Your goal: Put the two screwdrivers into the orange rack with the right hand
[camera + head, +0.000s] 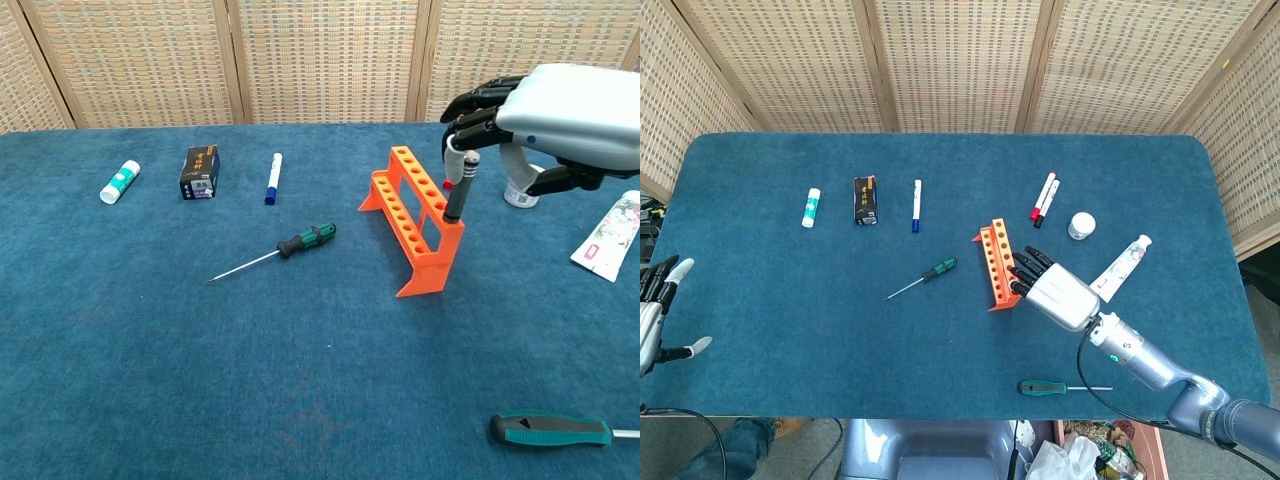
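Note:
The orange rack (992, 262) (400, 215) stands right of the table's middle. A dark tool with a grey top (455, 195) stands in the rack's near end, almost upright. My right hand (1055, 292) (560, 100) hovers at the rack's right side, its fingers curled over the tool's top and its thumb clear of it. One green-handled screwdriver (930, 273) (300, 242) lies left of the rack. The other (1045, 387) (550, 430) lies by the near edge. My left hand (655, 305) hovers over the table's left edge with its fingers spread, holding nothing.
Along the back lie a white-green glue stick (811, 207), a black box (865, 200), a blue-capped pen (916, 205), red and black markers (1043, 198), a white jar (1081, 225) and a tube (1120, 268). The tube and jar sit close to my right hand.

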